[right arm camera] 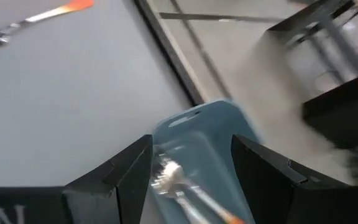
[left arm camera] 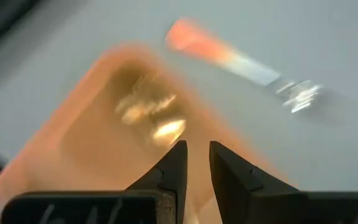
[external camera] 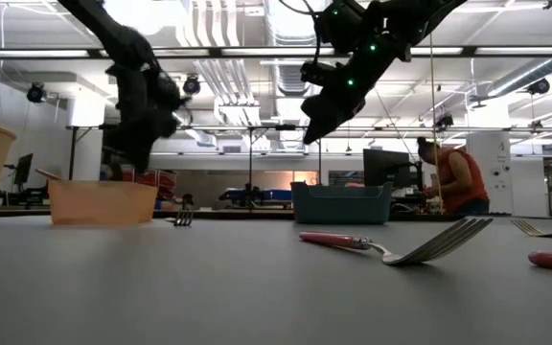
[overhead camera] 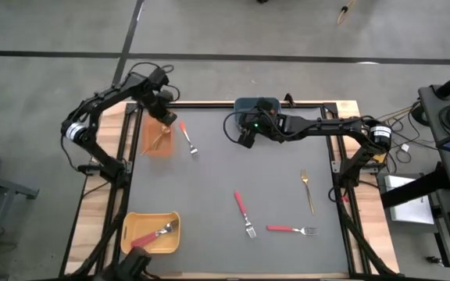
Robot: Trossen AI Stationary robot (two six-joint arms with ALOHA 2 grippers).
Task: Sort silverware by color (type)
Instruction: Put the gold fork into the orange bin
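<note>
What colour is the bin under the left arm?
Translucent orange plastic bin, clearest in the high view.

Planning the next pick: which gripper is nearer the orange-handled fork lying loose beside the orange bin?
Left. The left gripper hangs over the orange bin, right beside the orange-handled fork. The right gripper is over by the blue-grey bin, clearly farther.

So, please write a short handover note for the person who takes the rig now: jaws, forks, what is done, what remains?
Left gripper: above the orange bin, jaws slightly apart, empty.
Right gripper: above the blue-grey bin, jaws open, empty.
Done: gold forks in the orange bin, two forks in the blue-grey bin, a red-handled fork in the yellow bin.
Left on the mat: orange-handled fork, gold fork, two red-handled forks.
</note>
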